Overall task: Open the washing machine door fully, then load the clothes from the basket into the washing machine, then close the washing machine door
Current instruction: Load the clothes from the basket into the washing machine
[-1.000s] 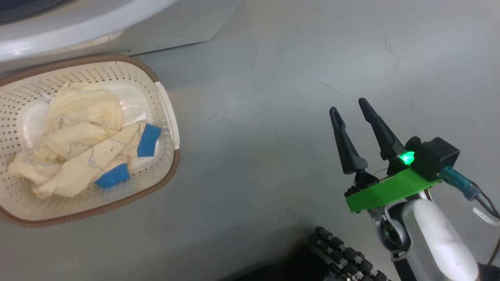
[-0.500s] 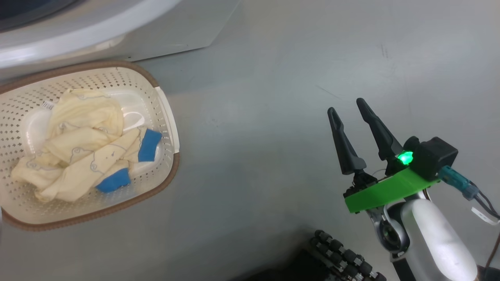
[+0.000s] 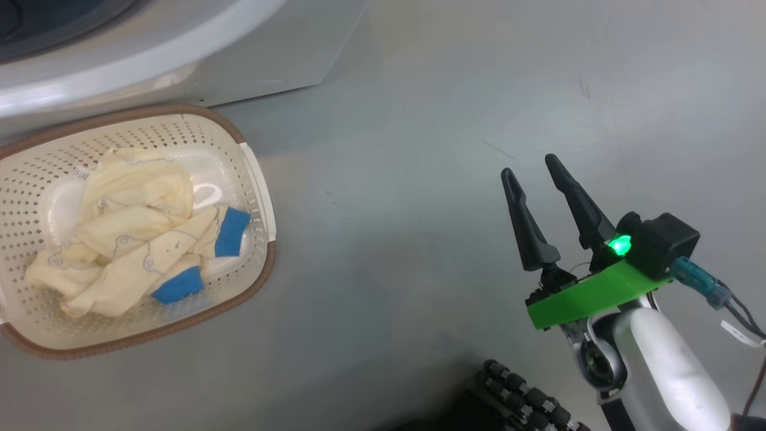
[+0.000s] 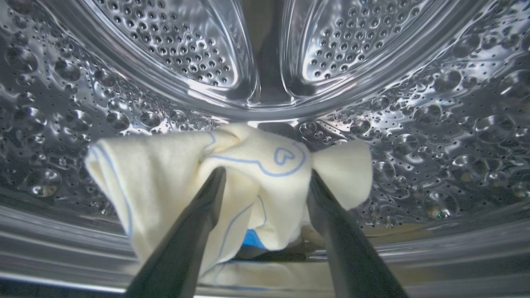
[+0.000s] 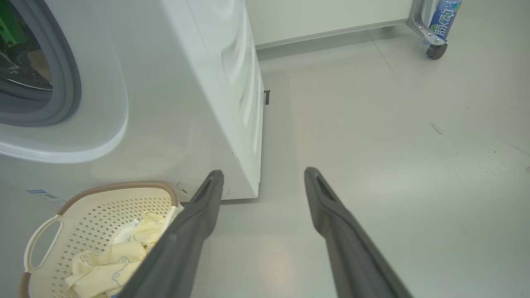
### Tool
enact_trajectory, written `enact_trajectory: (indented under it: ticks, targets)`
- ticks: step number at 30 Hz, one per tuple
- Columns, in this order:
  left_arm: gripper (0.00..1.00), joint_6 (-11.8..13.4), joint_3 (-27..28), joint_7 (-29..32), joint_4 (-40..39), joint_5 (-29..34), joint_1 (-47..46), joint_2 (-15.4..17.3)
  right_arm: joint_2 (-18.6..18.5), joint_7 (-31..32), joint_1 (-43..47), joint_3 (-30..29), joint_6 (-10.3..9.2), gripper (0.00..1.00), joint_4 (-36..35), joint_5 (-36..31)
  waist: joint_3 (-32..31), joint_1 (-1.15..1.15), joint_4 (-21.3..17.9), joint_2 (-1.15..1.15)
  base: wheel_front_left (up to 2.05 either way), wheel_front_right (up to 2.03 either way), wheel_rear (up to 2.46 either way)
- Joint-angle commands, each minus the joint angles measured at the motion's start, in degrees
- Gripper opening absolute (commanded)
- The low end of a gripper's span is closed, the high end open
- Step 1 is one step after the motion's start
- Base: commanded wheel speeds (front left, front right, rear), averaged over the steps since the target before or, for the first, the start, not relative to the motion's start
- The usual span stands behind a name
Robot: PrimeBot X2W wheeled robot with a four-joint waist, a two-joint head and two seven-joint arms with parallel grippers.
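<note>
My left gripper (image 4: pixel 266 171) is inside the washing machine's steel drum (image 4: pixel 414 103), open. A cream cloth with blue line drawings (image 4: pixel 165 165) lies loose between and ahead of its fingers, over a blue piece (image 4: pixel 252 239). The basket (image 3: pixel 266 263) stands on the floor against the white washing machine (image 3: pixel 179 54), with more cream clothes (image 3: pixel 137 227) and blue pieces (image 3: pixel 230 232) in it. My right gripper (image 3: pixel 529 166) hangs open and empty over the floor, well right of the basket. The right wrist view shows that gripper (image 5: pixel 264 173), the basket (image 5: pixel 99 203) and the grey gasket (image 5: pixel 68 82). The washing machine door is out of view.
My own base with black rollers (image 3: pixel 526 395) sits at the bottom of the head view. Grey floor (image 3: pixel 389 209) stretches between basket and right arm. A caster wheel (image 5: pixel 435 50) and a bottle (image 5: pixel 445 14) stand far off by the wall.
The head view has shifted a little, so the basket sits slightly lower in it. The clothes in the basket and the right gripper have not moved.
</note>
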Motion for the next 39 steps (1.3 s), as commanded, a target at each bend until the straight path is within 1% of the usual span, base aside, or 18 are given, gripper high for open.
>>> enact_trajectory:
  ticks: [1, 7, 10, 18, 30, 39]
  targets:
    - [1.0, 0.04, -0.27, 0.97, -1.24, -0.12, -2.58, 1.58, -0.18, -0.37, 1.86, 0.88, 0.02, 1.0, -1.2, 0.34, -0.21, 0.0, 0.01, 0.0, 0.0, 0.0, 0.0]
    - [1.0, 0.84, -0.31, 5.33, 0.0, -0.99, -1.84, 1.2, -0.18, -0.37, 2.09, 0.93, 0.02, 1.0, -0.91, 0.18, -1.3, 0.0, 0.06, 0.0, 0.0, 0.0, 0.0]
    - [1.0, 1.37, -0.44, 5.81, 0.21, -1.23, -1.31, 1.15, -0.18, -0.37, 2.16, 0.82, 0.02, 1.0, -0.8, 0.06, -1.97, 0.0, 0.18, 0.0, 0.0, 0.0, 0.0]
    - [1.0, 1.13, 0.19, 2.87, 0.37, -3.45, 0.44, -1.33, -0.18, -0.37, 1.77, -0.47, 0.02, 1.0, -0.83, -0.75, -3.89, 0.0, 2.12, 0.0, 0.0, 0.0, 0.0]
    - [1.0, -0.51, 1.15, -2.28, 0.64, -6.58, 5.37, -4.31, -0.26, -0.37, 1.62, -1.7, 0.02, 1.0, -0.38, -2.28, -8.95, 0.0, 5.51, 0.0, 0.0, 0.0, 0.0]
    - [1.0, -2.31, 1.56, -5.86, 0.82, -8.38, 10.63, -4.89, -0.69, -0.37, 1.74, -2.26, 0.02, 1.0, -0.19, -2.52, -12.45, 0.0, 7.39, 0.0, 0.0, 0.0, 0.0]
